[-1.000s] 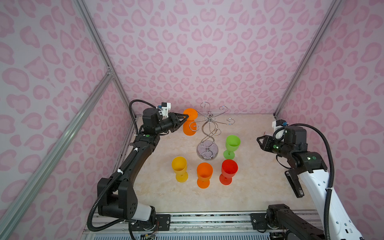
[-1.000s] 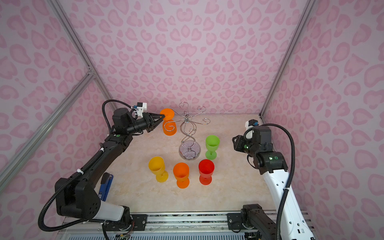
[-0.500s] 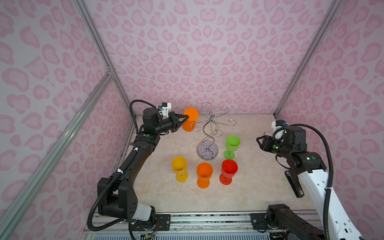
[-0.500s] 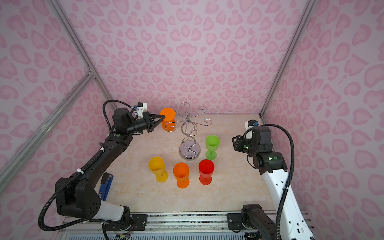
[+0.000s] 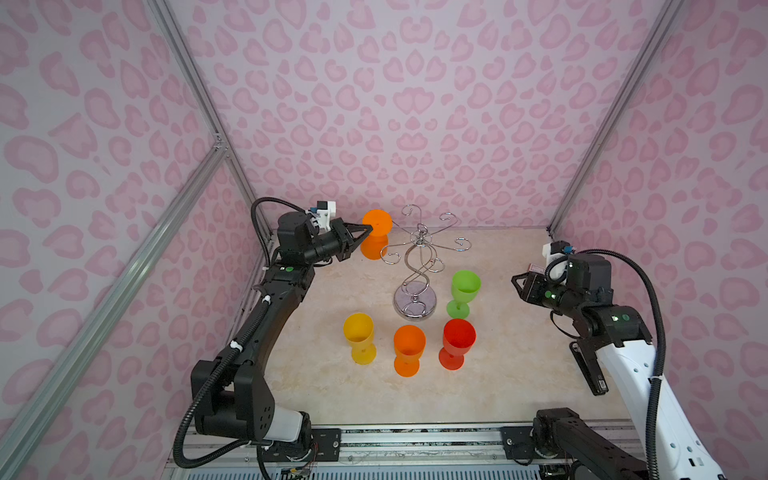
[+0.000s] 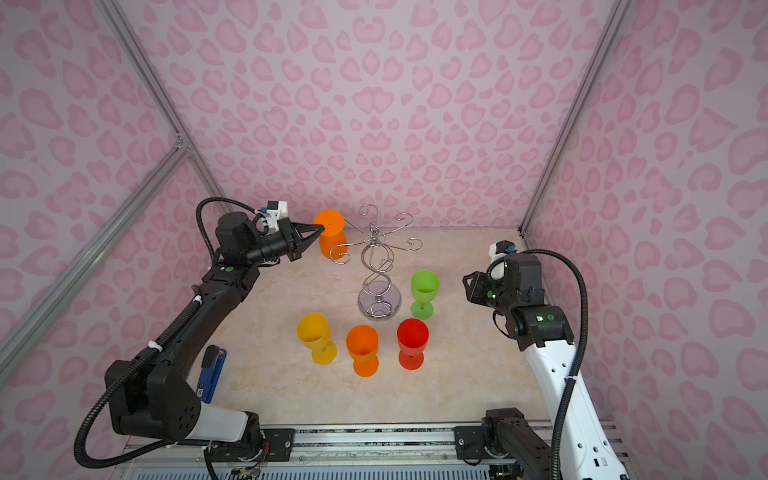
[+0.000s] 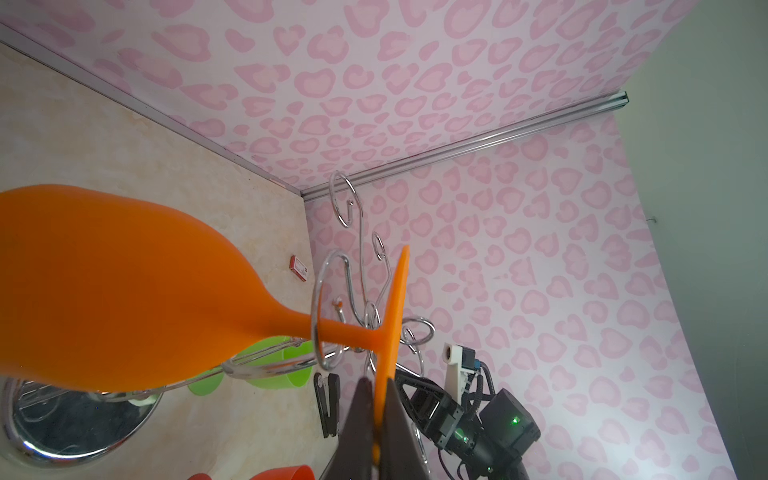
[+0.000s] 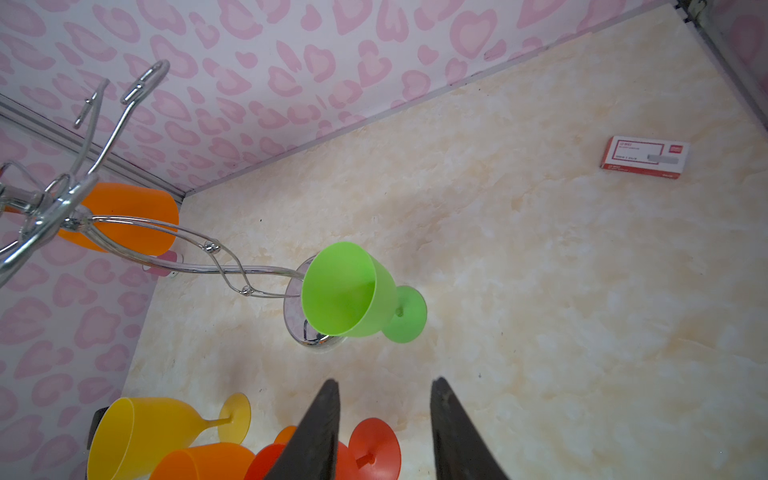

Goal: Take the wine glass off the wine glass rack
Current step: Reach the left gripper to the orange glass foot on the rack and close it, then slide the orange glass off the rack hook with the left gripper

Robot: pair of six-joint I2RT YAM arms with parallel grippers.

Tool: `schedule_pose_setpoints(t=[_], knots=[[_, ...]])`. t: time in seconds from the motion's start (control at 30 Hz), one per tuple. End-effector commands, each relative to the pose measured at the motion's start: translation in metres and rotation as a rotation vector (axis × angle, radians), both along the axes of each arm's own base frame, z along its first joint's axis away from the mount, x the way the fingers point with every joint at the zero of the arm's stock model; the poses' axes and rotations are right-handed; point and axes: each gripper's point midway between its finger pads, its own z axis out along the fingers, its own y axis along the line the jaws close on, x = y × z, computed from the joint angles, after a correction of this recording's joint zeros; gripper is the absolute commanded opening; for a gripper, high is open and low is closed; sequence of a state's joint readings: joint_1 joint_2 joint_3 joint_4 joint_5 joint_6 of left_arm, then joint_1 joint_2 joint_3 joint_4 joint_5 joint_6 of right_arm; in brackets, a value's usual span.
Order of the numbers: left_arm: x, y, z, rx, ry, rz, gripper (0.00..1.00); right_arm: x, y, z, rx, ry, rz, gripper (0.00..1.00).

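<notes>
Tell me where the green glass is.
In both top views the green glass stands upright just right of the wine glass rack, behind the red glass.

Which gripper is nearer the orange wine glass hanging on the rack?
Left. The left gripper is shut on the foot of the hanging orange wine glass; the right gripper hovers open beyond the green wine glass.

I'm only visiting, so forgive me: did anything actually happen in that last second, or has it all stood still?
The left gripper closed its jaws on the flat foot of the orange plastic wine glass, which hangs upside down from the shiny chrome wire rack. The glass's stem still sits in its hook. The rack and the right gripper, its jaws apart and empty, stayed put.
</notes>
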State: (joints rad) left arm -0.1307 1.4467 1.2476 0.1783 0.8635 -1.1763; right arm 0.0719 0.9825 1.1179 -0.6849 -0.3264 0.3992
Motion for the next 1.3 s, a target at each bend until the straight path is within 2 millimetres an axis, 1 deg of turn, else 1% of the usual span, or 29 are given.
schedule_pose_setpoints(t=[0.0,0.2,0.4,0.5,0.57,0.63,0.73,0.93,1.13,1.2,1.27], knots=[[-0.002,0.002,0.015,-0.013,-0.039,0.001,0.03,0.003,0.001,0.002,0.002,-0.017,0.007,0.37],[0.007,0.001,0.013,-0.023,-0.025,0.006,0.03,0.003,0.002,0.001,0.011,-0.016,0.010,0.37],[0.015,-0.002,0.016,-0.026,-0.030,-0.001,0.03,0.004,0.003,0.001,0.013,-0.017,0.011,0.37],[0.018,-0.007,0.017,-0.028,-0.032,-0.012,0.03,0.005,0.003,0.001,0.017,-0.018,0.014,0.37],[0.019,-0.011,0.013,-0.027,-0.025,-0.021,0.03,0.005,0.004,0.001,0.020,-0.017,0.015,0.37],[0.020,-0.016,0.024,-0.030,-0.049,-0.033,0.03,0.006,0.005,0.001,0.021,-0.017,0.017,0.37],[0.021,-0.022,0.024,-0.031,-0.050,-0.051,0.03,0.006,0.004,0.001,0.020,-0.017,0.018,0.37],[0.014,-0.034,0.025,-0.034,-0.056,-0.090,0.03,0.006,0.004,-0.001,0.014,-0.015,0.018,0.36],[0.000,-0.033,0.028,-0.032,-0.064,-0.096,0.03,0.008,0.005,-0.005,0.022,-0.009,0.021,0.36],[-0.006,-0.033,0.020,-0.028,-0.046,-0.097,0.03,0.008,0.005,-0.006,0.026,-0.008,0.021,0.36],[-0.010,-0.032,0.020,-0.026,-0.045,-0.095,0.03,0.008,0.006,-0.006,0.028,-0.007,0.021,0.36]])
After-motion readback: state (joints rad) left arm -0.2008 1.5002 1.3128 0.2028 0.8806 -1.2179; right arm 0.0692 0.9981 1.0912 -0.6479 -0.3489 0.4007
